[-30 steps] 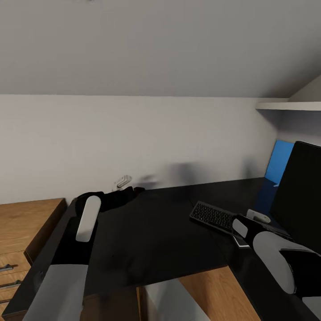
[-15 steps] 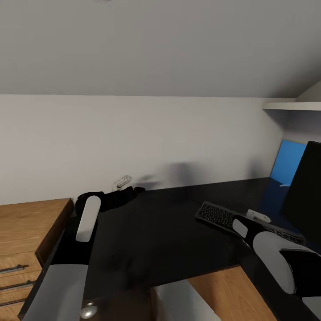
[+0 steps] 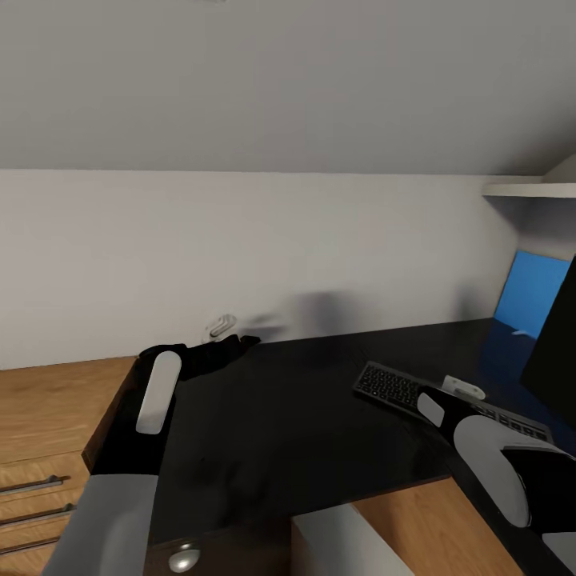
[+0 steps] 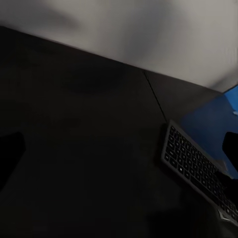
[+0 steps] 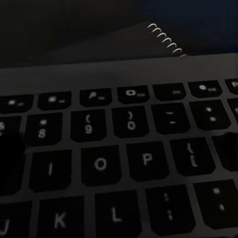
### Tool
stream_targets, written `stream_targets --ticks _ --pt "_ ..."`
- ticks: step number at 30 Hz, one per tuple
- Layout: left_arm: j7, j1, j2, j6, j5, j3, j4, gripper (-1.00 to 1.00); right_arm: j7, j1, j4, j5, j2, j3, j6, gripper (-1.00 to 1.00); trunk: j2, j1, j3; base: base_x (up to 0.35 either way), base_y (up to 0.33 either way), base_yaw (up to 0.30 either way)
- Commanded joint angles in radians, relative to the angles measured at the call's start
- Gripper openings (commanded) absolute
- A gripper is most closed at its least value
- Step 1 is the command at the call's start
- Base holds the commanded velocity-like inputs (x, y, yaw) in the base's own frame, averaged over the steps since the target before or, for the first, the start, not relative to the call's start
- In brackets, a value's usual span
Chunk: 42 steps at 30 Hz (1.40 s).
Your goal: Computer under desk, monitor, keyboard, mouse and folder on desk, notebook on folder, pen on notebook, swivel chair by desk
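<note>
The black desk (image 3: 288, 416) runs along the white wall. On it lies the black keyboard (image 3: 392, 386), also in the left wrist view (image 4: 196, 166). The blue folder (image 3: 532, 292) stands against the wall beside the monitor's dark edge (image 3: 560, 336). My right gripper (image 5: 119, 153) hovers open just over the keyboard's keys (image 5: 124, 163), with a spiral notebook (image 5: 124, 42) beyond them. My left gripper (image 3: 240, 342) is open above bare desk at the back left, dark fingers (image 4: 10, 153) wide apart. The grey computer (image 3: 344, 544) shows below the desk edge.
A wooden chest (image 3: 48, 408) with long bar handles stands against the desk's left end. A round silver drawer knob (image 3: 184, 558) shows at the desk's front. A white shelf (image 3: 532, 190) hangs on the wall at upper right. The sloped ceiling is low overhead.
The whole view has shifted: desk, keyboard and folder slid right in the picture, most of the monitor left it, and the drawer knob came in. Both arms keep their pose.
</note>
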Motion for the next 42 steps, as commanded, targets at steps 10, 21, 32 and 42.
stream_targets --ticks 10,21,32,42 --pt "0.009 -0.001 -0.001 0.005 0.01 0.002 0.0 1.0 -0.001 0.0 0.013 -0.017 0.001 -0.015 -0.001 1.0 0.0 0.0 -0.001 0.0 0.064 0.0" --pt "0.009 -0.001 -0.001 0.005 0.01 0.002 0.001 1.0 0.0 0.0 0.013 -0.017 0.002 -0.014 -0.003 1.0 0.0 0.0 -0.001 0.0 0.124 0.0" --pt "0.009 -0.001 -0.001 0.005 0.01 0.002 0.001 1.0 0.0 0.0 0.013 -0.016 0.003 -0.014 -0.004 1.0 0.0 0.0 -0.001 0.0 0.018 0.0" --pt "0.011 -0.001 -0.002 0.005 0.009 0.0 0.003 1.0 0.001 0.0 0.013 -0.014 0.002 -0.014 -0.023 1.0 0.042 -0.023 0.018 0.0 0.0 0.0"
